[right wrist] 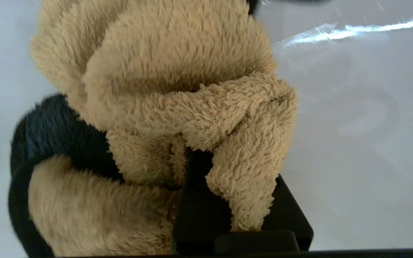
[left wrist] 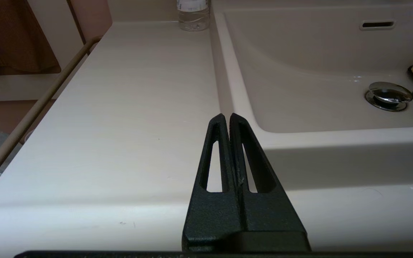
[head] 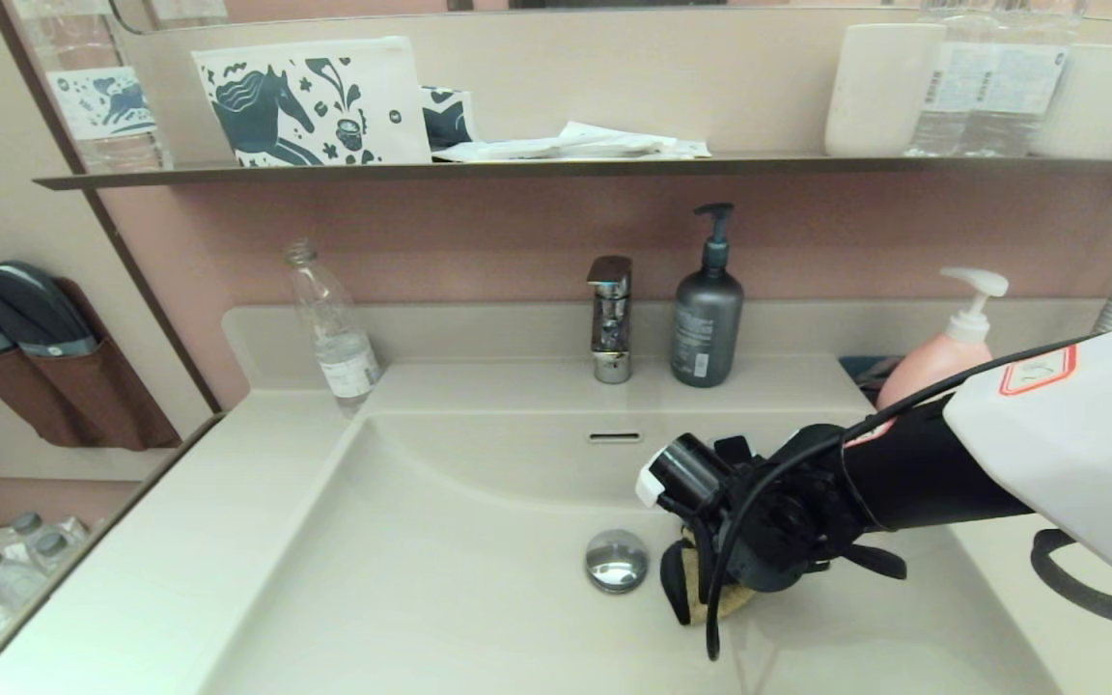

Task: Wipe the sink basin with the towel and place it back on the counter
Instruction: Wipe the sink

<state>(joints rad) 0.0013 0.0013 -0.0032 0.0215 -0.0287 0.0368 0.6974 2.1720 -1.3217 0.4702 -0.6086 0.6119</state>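
Note:
The cream-white sink basin (head: 440, 541) has a chrome drain plug (head: 617, 560) and an overflow slot (head: 615, 436). My right gripper (head: 706, 589) reaches down into the basin just right of the drain, shut on the mustard-yellow towel (head: 732, 603). The towel is bunched and pressed against the basin floor. In the right wrist view the towel (right wrist: 177, 89) covers most of the black fingers (right wrist: 197, 200). My left gripper (left wrist: 226, 116) is shut and empty, parked low over the counter (left wrist: 120, 125) left of the basin, outside the head view.
Along the back edge stand a chrome faucet (head: 611, 319), a grey pump bottle (head: 707, 319), a pink soap bottle (head: 942, 357) and a clear plastic bottle (head: 334, 333). A dark wall shelf (head: 566, 169) hangs above. A rail (left wrist: 31, 114) runs along the counter's left side.

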